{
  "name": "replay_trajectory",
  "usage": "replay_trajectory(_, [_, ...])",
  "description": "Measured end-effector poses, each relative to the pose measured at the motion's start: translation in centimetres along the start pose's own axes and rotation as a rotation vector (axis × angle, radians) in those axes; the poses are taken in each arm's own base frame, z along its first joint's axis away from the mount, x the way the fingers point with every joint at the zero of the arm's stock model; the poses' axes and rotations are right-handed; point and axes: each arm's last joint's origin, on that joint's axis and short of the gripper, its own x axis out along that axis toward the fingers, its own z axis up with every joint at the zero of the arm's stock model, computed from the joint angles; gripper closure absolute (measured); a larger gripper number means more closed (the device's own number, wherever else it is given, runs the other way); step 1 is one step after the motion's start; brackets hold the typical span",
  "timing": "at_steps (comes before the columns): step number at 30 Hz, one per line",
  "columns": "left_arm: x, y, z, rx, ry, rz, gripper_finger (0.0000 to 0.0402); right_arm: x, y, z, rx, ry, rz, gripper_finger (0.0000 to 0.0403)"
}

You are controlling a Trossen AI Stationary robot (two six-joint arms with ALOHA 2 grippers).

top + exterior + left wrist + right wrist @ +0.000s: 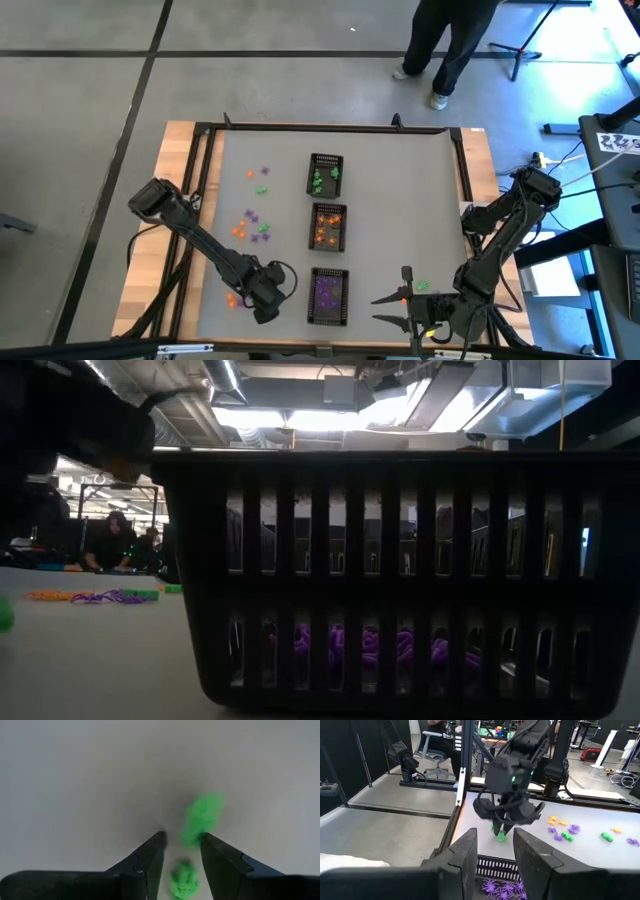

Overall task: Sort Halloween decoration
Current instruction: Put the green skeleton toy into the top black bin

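Note:
The Halloween decoration is tiny plastic trinkets. Loose purple, orange and green ones (254, 222) lie on the grey table's left half. Down the middle stand three black mesh trays: green trinkets in the far one (326, 175), orange in the middle one (329, 226), purple in the near one (328, 297). My left gripper (266, 303) points down left of the purple tray, part open around a green trinket (184, 879). My right gripper (492, 852) hovers level at the near right, open, with nothing between its fingers. My left gripper has the green trinket (500, 836) between its two fingers, which come from above and point down. The trinket sticks out below the fingertips (506, 827). A blurred green shape (202, 817) shows beyond the tips; I cannot tell whether it belongs to the same trinket.
Two orange trinkets and a purple one lie near the left gripper, and a green one (421, 287) lies beside the right gripper. A black frame (330, 128) runs round the table. A person (450, 40) stands beyond the far edge.

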Motion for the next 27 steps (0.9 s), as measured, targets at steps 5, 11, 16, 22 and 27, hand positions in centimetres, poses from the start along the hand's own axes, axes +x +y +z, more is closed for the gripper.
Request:
replay_trajectory(5, [0.4,0.1,0.2,-0.013,-0.002,0.016,0.0278,0.0,0.0,0.0,0.0,0.0,0.0,0.0279])
replay_trajectory(11, [0.4,0.3,0.7,-0.011,0.018,0.007,0.0278,0.0,0.0,0.0,0.0,0.0,0.0,0.0279])
replay_trajectory(16, [-0.4,0.6,0.9,-0.007,0.014,-0.019,0.0278,0.0,0.0,0.0,-0.001,0.001,0.0,0.0279])
replay_trajectory(22, [-1.8,0.8,1.3,-0.018,-0.061,-0.027,0.0278,0.0,0.0,0.0,-0.005,0.005,-0.001,0.0279])
replay_trajectory(27, [-1.8,0.7,1.6,-0.026,-0.069,-0.042,0.0278,0.0,0.0,0.0,-0.005,0.005,-0.001,0.0279])
